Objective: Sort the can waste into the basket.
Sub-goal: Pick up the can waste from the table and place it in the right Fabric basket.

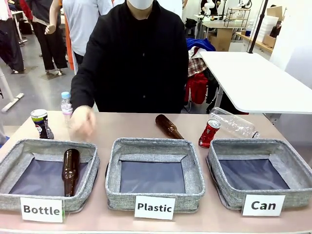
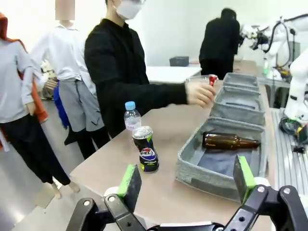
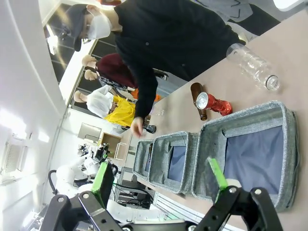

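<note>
Neither can is sorted yet: the red can is seen tilted just behind the far left corner of the basket marked "Can", whose floor is bare, while the dark can is stood upright well apart, behind the bin marked "Bottle". The left gripper and the right gripper are held with jaws wide apart and nothing between them — presumably so that room is given to the person's hand, which is blurred near the dark can, its aim not to be told.
</note>
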Robot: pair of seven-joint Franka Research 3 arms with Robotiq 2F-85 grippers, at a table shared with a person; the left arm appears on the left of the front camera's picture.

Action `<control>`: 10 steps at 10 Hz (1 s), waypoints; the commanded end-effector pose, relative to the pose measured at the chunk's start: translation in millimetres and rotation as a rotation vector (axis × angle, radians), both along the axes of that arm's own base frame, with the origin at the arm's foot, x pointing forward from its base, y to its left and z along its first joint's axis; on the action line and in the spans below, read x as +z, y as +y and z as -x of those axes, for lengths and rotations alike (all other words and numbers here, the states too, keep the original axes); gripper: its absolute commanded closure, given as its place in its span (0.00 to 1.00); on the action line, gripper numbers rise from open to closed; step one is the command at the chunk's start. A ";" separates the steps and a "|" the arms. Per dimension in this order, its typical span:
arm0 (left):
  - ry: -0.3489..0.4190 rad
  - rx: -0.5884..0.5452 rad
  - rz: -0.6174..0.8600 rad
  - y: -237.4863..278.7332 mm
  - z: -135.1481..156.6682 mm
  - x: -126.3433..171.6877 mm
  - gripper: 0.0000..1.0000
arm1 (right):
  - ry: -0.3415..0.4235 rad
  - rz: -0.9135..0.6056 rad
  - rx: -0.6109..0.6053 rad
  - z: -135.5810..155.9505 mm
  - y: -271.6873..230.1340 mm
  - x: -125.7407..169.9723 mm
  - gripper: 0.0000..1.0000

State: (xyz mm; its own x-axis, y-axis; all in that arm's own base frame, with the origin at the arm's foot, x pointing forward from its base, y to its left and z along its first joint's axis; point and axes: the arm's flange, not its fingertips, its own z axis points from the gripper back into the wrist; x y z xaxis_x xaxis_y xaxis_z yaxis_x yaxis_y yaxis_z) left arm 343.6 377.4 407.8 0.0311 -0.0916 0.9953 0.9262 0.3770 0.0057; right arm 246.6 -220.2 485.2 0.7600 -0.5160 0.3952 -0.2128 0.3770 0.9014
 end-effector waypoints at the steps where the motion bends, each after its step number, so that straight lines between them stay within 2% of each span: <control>1: 0.024 -0.061 -0.124 -46.0 -35.0 4.3 0.00 | -0.038 -0.004 -0.002 -2.1 -1.4 1.4 0.00; 2: 0.052 -0.089 -0.193 -66.8 -58.9 -0.8 0.00 | -0.038 -0.004 -0.002 -2.1 -1.4 1.4 0.00; 3: 0.047 -0.102 -0.244 -82.7 -74.5 -5.5 0.00 | -0.038 -0.004 -0.002 -2.1 -1.4 1.4 0.00; 4: 0.020 -0.152 -0.262 -99.6 -89.3 -10.9 0.00 | -0.038 -0.004 -0.002 -2.1 -1.4 1.4 0.00; 5: -0.003 -0.131 -0.310 -112.9 -100.9 -15.9 0.00 | -0.038 -0.004 -0.002 -2.1 -1.4 1.4 0.00; 6: -0.029 -0.171 -0.315 -130.6 -114.3 -26.8 0.00 | -0.038 -0.004 -0.002 -2.1 -1.4 1.4 0.00; 8: -0.037 -0.207 -0.394 -165.4 -130.2 -48.0 0.00 | -0.038 -0.004 -0.002 -2.1 -1.4 1.4 0.00; 9: 0.007 -0.161 -0.394 -172.7 -142.1 -53.8 0.00 | -0.038 -0.004 -0.002 -2.1 -1.4 1.4 0.00; 10: 0.061 -0.176 -0.339 -174.7 -156.1 -60.9 0.00 | -0.038 -0.004 -0.002 -2.1 -1.4 1.4 0.00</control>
